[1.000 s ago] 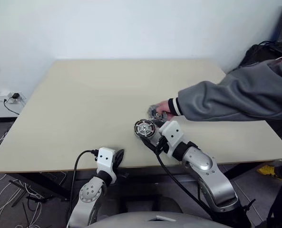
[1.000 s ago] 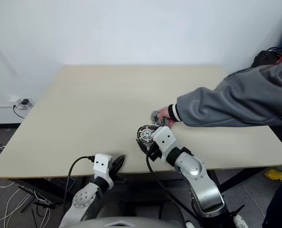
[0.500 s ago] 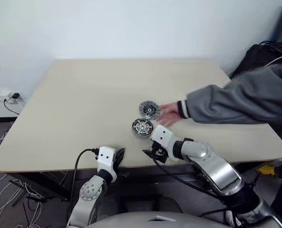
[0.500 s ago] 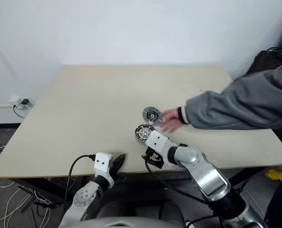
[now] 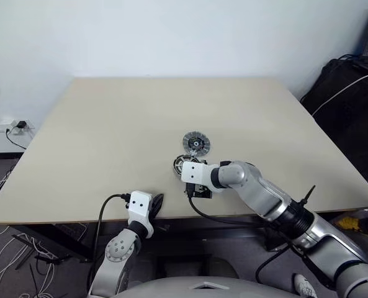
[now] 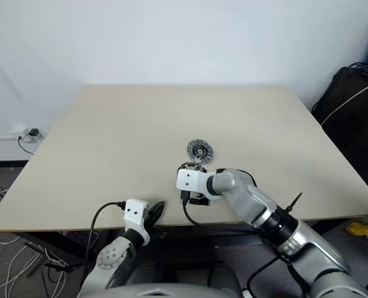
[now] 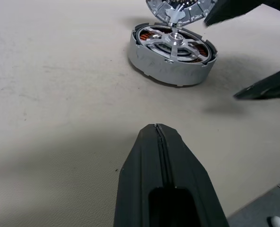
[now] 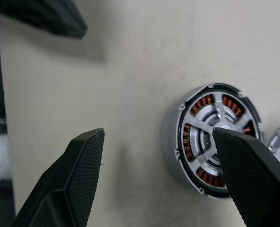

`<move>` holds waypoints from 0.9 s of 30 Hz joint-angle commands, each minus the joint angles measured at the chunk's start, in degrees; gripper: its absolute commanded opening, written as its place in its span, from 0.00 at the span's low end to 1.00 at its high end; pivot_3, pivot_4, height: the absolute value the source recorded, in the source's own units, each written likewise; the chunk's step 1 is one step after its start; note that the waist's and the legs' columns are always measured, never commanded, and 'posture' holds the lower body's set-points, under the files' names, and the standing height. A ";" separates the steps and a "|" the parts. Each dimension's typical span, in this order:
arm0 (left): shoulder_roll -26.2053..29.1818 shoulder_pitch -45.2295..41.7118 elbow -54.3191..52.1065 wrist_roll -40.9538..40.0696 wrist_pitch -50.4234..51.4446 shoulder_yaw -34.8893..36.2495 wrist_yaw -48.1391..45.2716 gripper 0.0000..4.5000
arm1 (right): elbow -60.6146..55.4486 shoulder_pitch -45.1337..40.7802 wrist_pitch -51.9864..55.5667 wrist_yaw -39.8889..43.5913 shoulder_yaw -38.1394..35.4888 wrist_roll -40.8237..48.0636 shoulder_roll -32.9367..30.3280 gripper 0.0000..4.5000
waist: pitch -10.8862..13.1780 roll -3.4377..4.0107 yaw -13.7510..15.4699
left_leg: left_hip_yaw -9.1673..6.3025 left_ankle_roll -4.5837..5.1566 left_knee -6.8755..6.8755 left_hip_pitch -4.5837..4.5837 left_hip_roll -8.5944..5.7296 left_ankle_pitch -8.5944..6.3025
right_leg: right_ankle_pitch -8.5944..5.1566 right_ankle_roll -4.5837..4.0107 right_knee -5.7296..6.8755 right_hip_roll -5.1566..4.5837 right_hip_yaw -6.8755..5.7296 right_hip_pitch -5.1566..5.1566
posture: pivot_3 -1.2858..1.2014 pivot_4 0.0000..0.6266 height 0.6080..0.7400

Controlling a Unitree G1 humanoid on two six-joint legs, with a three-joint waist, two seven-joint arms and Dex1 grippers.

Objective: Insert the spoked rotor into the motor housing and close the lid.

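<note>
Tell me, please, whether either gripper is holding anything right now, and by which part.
Nothing is held. The left gripper is shut on nothing; the right gripper is open beside the motor housing, not clamping it.

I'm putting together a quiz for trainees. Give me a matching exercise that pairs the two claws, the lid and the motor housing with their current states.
Things:
1. left claw
2. right claw
3. lid
4. motor housing

States:
a. open
b. ribbed face up on the table
c. shut
d. copper windings showing between silvery spokes

Pairs: 1-c, 2-a, 3-b, 4-d
</note>
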 commanded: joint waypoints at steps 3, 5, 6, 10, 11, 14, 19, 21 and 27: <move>-0.78 -0.44 -3.15 -0.13 -0.42 -0.30 0.81 0.00 | 9.70 -5.59 -4.47 2.96 0.26 -2.64 3.77 0.87 | 0.00 0.00 0.02 | 0.00 -0.01 0.01 0.00 0.01 0.00 | 0.04 -0.06 0.01 0.02 0.01 0.00 | 0.52 0.00 1.00; -0.91 -0.33 -3.23 -0.17 -0.52 -0.26 1.03 0.00 | 12.60 -6.46 -5.87 4.14 0.53 -3.50 4.53 0.87 | -0.01 0.00 0.14 | 0.00 -0.01 0.01 0.00 0.00 0.00 | 0.04 -0.06 0.00 0.01 0.00 0.00 | 0.52 0.00 1.00; -0.97 -0.25 -3.25 -0.17 -0.57 -0.25 1.13 0.00 | 13.73 -6.77 -6.50 4.65 0.66 -4.00 4.76 0.87 | -0.01 0.00 0.13 | 0.00 -0.01 0.00 -0.01 -0.01 0.00 | 0.04 -0.06 0.00 0.00 0.00 0.00 | 0.52 0.00 1.00; -1.12 0.09 -3.31 -0.26 -0.85 -0.19 1.58 0.00 | 16.30 -7.25 -8.37 6.83 0.86 -5.87 4.97 0.87 | 0.00 0.02 0.00 | 0.02 -0.01 0.01 -0.01 -0.01 0.00 | 0.05 -0.07 0.01 -0.01 0.03 -0.01 | 0.52 0.00 1.00; -1.12 0.14 -3.27 -0.28 -0.92 -0.18 1.64 0.00 | 16.59 -7.25 -8.72 7.49 0.79 -6.19 4.90 0.87 | -0.01 0.03 -0.01 | 0.02 -0.01 0.00 -0.01 -0.01 0.00 | 0.05 -0.07 0.02 -0.01 0.03 -0.03 | 0.52 0.00 1.00; -1.27 0.32 -3.12 -0.30 -1.15 -0.21 1.77 0.00 | 17.66 -7.31 -9.35 9.01 0.46 -7.10 4.94 0.87 | -0.02 0.04 -0.01 | 0.01 -0.02 0.00 -0.01 0.00 0.01 | 0.05 -0.07 0.05 -0.01 0.03 -0.04 | 0.52 0.00 1.00; -1.55 0.12 -2.51 -0.22 -1.50 -0.25 1.81 0.00 | 21.59 -8.14 -10.49 10.05 0.52 -8.76 6.19 0.78 | -0.05 0.06 -0.02 | 0.02 -0.02 0.01 0.00 0.00 0.01 | 0.07 -0.10 0.04 -0.01 0.04 -0.03 | 0.52 0.00 1.00; -1.69 0.08 -2.32 -0.25 -1.65 -0.22 1.83 0.00 | 22.53 -8.36 -10.83 10.13 0.20 -9.18 6.76 0.67 | -0.07 0.10 -0.03 | 0.02 -0.02 0.01 0.00 0.00 0.01 | 0.07 -0.10 0.05 -0.01 0.04 -0.04 | 0.52 0.00 1.00; -2.04 0.25 -1.93 -0.25 -2.09 0.00 1.88 0.00 | 24.51 -8.72 -11.50 10.00 -0.66 -10.27 7.83 0.23 | -0.10 0.14 -0.03 | 0.02 -0.03 0.00 0.00 0.00 0.01 | 0.07 -0.10 0.04 -0.01 0.05 -0.04 | 0.52 0.00 1.00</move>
